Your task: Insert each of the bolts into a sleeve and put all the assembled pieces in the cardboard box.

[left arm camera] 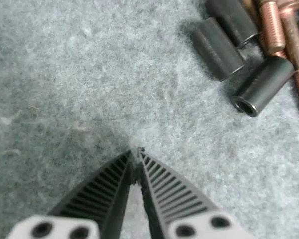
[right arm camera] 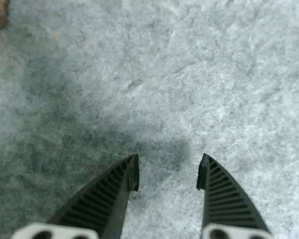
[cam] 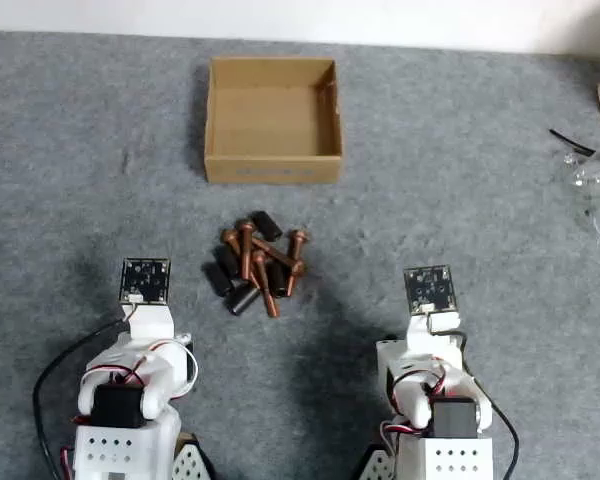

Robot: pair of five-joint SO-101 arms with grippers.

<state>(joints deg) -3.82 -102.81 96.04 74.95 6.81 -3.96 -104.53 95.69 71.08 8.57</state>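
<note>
Heaped at the middle of the table (cam: 480, 180), just near of the cardboard box (cam: 272, 168): bolts (cam: 248, 250) and sleeves (cam: 244, 297). On left arm (cam: 130, 390), jaws closed tip to tip; on right arm (cam: 435, 400), jaws parted a little, gripping nothing.

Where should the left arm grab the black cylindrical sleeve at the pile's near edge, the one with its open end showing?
Grip the black cylindrical sleeve across its round body near the open end, probably from above. It lies on its side, and that end sticks out clear of the copper bolts. The shut left gripper must open first.
</note>
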